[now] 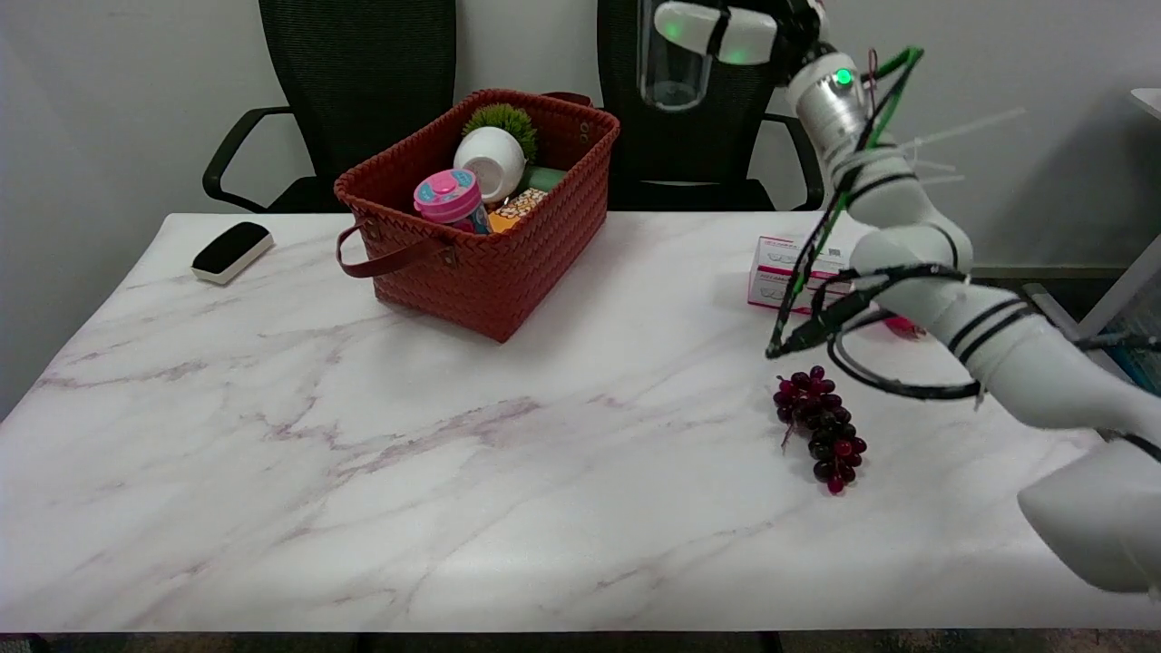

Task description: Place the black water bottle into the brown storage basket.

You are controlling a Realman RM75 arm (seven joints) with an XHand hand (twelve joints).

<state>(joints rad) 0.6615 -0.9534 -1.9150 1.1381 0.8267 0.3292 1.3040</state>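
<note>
marble-patterned worktop (272, 472), grey wall behind, two black office chairs (363, 82) at the far side.

- black water bottle (673, 86): off the worktop, held high at the top edge, right of and beyond the brown storage basket (490, 281), against a chair back. not over the basket.
- right hand (721, 32): white fingers wrapped across the bottle's upper part, grasping it.
- basket contents: pink-lidded cup (446, 195), tipped white plant pot (490, 159), snack packet (519, 204). free space looks tight, mostly at the right end.
- elsewhere: grape bunch (821, 426), pink-and-white box (789, 272), black eraser (231, 251).

risks, as judged:
- the bottle hangs well above the basket. released from this height it could bounce off the cup or pot, or tip out over the rim.
- a descent over the crowded left end could press the cup or pot down, or leave the bottle perched on them.
- clipping the near rim could shove the light basket across the worktop.
- loose cables (816, 336) on the right arm (907, 218) hang close to the box and could drag it.

hard to make out:
- the bottle's top and the hand's palm are cut off by the top edge, so the firmness of the grip is unclear.
- the dark bottle merges with the dark chair.
- the basket floor is hidden.
- a small red item behind the arm is unidentifiable.
</note>
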